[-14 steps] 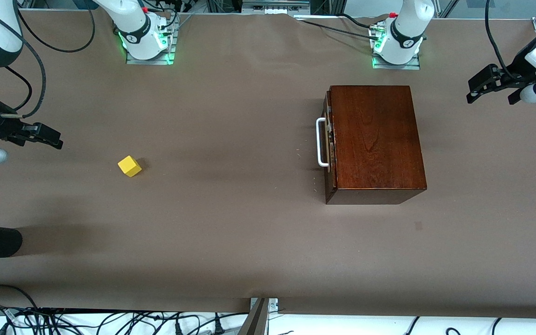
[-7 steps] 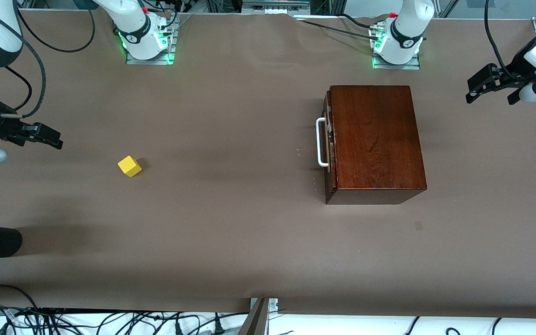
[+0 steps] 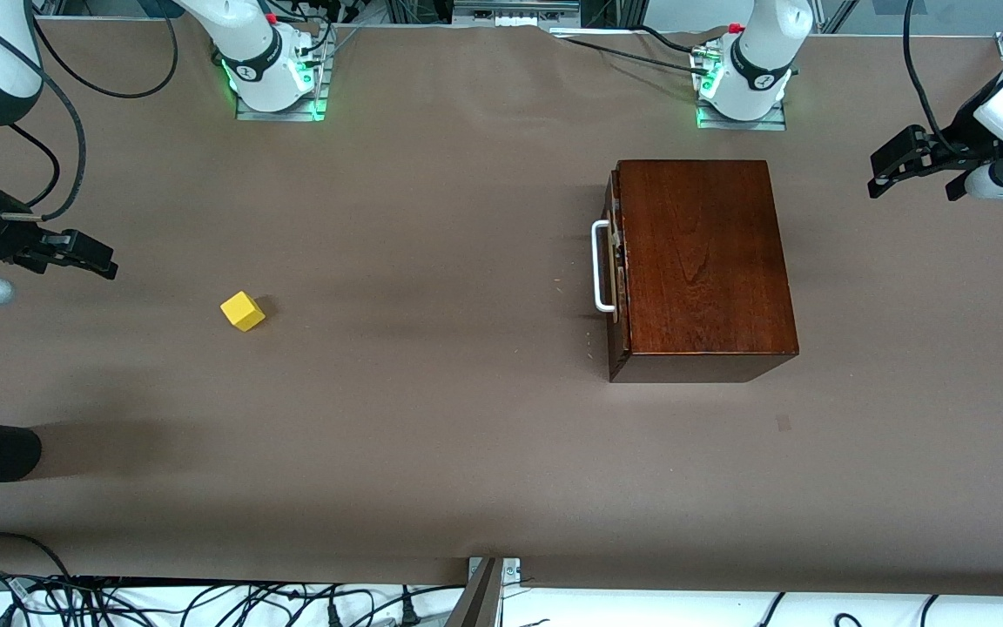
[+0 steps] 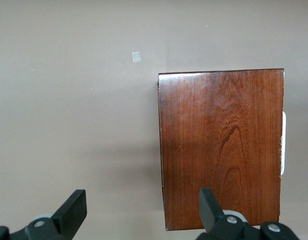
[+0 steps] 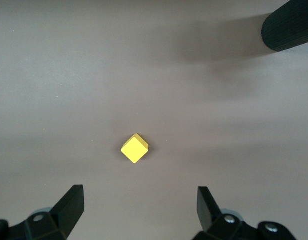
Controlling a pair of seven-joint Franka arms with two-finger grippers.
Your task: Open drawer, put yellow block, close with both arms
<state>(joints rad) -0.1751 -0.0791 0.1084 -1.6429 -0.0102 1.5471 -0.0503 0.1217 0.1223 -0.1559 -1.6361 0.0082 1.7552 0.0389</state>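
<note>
My right gripper [image 3: 88,254] is spread wide and empty, up in the air at the right arm's end of the table [image 3: 432,435]. The yellow block [image 3: 242,311] rests on the table near it, untouched. The drawer [image 3: 613,261] is shut inside the wooden box [image 3: 706,261], its white handle [image 3: 599,266] facing the block. My left gripper [image 3: 915,170] is parted and empty, up in the air at the left arm's end.

No readable text, labels, brands or numbers anywhere; round marks on arm bases too small to read.
</note>
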